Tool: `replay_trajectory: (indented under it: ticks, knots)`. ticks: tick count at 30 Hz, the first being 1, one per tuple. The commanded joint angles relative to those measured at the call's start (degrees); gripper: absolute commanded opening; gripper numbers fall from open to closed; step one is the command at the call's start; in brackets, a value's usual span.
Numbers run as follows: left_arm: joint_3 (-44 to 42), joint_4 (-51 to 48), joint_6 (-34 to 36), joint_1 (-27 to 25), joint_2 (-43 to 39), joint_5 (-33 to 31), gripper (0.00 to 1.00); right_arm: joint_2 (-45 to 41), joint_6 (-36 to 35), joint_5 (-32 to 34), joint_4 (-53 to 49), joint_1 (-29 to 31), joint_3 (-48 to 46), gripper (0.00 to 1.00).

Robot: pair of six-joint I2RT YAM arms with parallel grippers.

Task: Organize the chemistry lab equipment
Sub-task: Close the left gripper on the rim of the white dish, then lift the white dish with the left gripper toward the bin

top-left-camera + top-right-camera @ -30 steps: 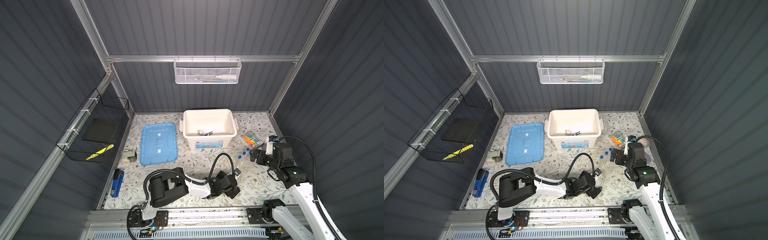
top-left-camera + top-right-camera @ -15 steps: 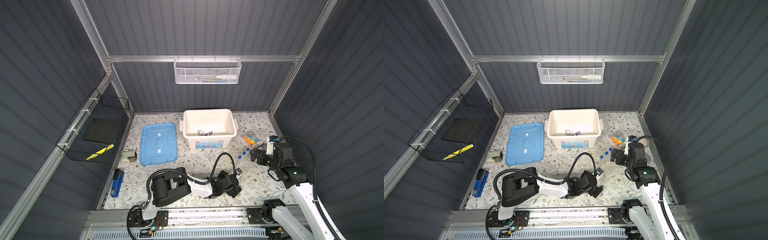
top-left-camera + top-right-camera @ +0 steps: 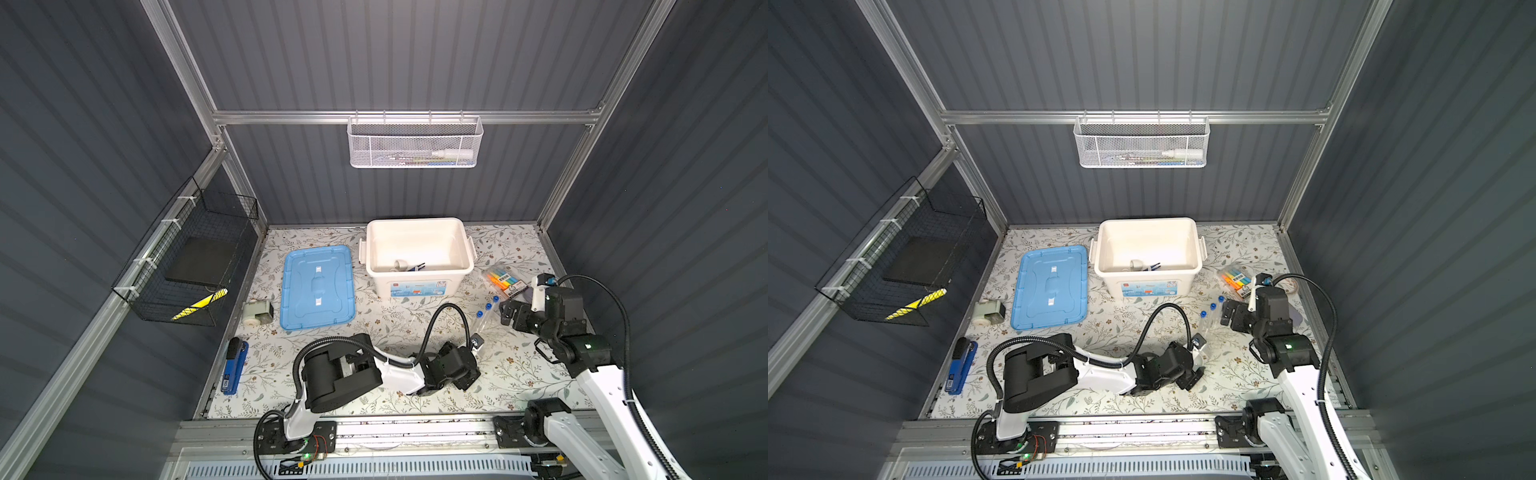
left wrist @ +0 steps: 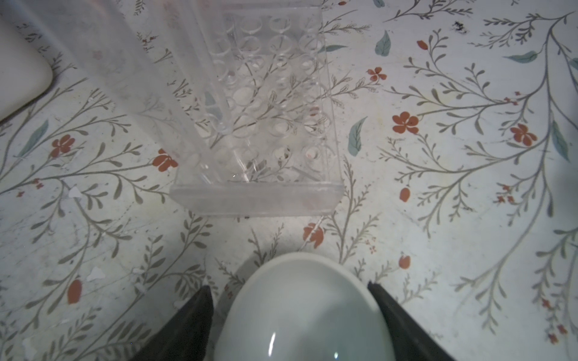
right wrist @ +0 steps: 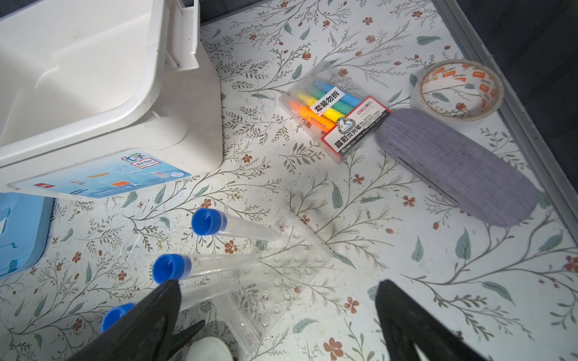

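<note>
Blue-capped tubes (image 3: 485, 309), three of them, lie slanted on the flowered table (image 3: 395, 324) right of centre in both top views, caps pointing toward the white bin (image 3: 415, 286) at the far middle. Inside the bin lie a small white piece (image 3: 401, 264) and dark blue tweezers (image 3: 419, 266). A blue lid (image 3: 318, 286) lies flat left of the bin. A pack of markers (image 3: 503, 280) lies to the bin's right, and a stapler (image 3: 232, 368) at the near left edge. The left gripper (image 3: 467, 360) sits low over the table just near of the tubes. The right gripper (image 3: 509, 316) hangs just right of them.

From the left wrist, the left gripper (image 4: 289, 286) has its two dark fingers (image 4: 187, 325) apart on either side of a white dish (image 4: 306, 312). One finger looks to be at the rim, while a strip of table shows between the other and the dish, so the dish is flanked, not clamped. Just beyond it stands the clear rack (image 4: 269, 125), with a tube (image 4: 212, 78) slanting out of its holes.

From the right wrist, the right gripper (image 5: 278, 283) has its fingers (image 5: 150, 318) spread wide and free above the rack (image 5: 281, 265). The three tubes (image 5: 237, 229) reach from the rack toward the bin (image 5: 194, 131). The dish (image 5: 209, 350) shows just near of the rack. The markers (image 5: 334, 115), a tape roll (image 5: 458, 90) and a grey case (image 5: 456, 165) lie at the far right.
</note>
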Motion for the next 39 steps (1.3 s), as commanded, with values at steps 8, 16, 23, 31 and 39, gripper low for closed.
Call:
replay_trajectory:
  ticks: [8, 16, 23, 31, 39]
  knots:
    - [-1.01, 0.39, 0.40, 0.83, -0.58, -1.12, 0.72, -0.56, -0.24, -0.45, -0.06, -0.54, -0.34, 0.99]
    - [-3.52, 0.00, 0.44, 2.36, -2.45, -1.73, 0.71, -1.16, -0.22, -0.45, -0.33, -0.76, -0.55, 0.99]
    - [-5.59, -0.52, 0.71, 3.98, -4.05, -2.78, 0.70, -1.36, -0.07, -0.67, -0.34, -0.77, -0.46, 0.99]
    - [-7.51, -1.49, 1.54, 5.96, -5.92, -4.11, 0.70, -1.36, -0.13, -0.85, -0.48, -0.88, -0.55, 0.99]
    - [-8.42, -1.85, 1.54, 7.17, -7.73, -4.70, 0.80, -0.79, 0.19, -1.39, -0.08, -0.88, -0.56, 0.99]
